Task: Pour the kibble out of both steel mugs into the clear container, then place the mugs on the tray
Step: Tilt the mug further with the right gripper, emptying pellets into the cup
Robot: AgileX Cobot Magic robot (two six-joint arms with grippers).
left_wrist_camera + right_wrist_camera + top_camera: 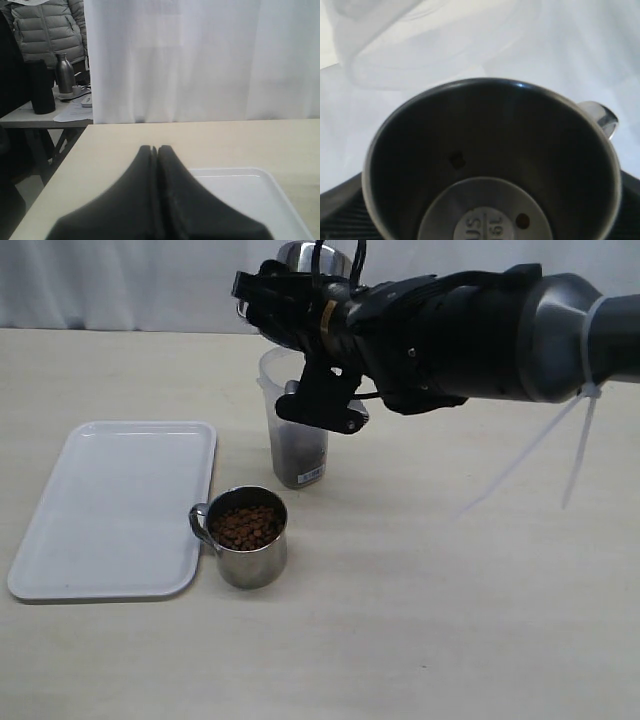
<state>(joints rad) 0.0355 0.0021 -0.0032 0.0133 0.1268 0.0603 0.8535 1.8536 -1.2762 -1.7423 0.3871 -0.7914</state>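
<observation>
Right now the right tool [300,285] pinches one steel mug [313,256], tipped mouth-down above the clear container [270,400]. The container stands toward the back edge of the surface [450,620], with kibble [298,460] in its bottom. The second steel mug [250,555], full, sits just beside the tray [110,510] near the left edge. The left tool [154,150] is pressed together.

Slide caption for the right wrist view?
Nearly empty steel mug, two kibble pellets left inside, clear container blurred beyond its rim.
</observation>
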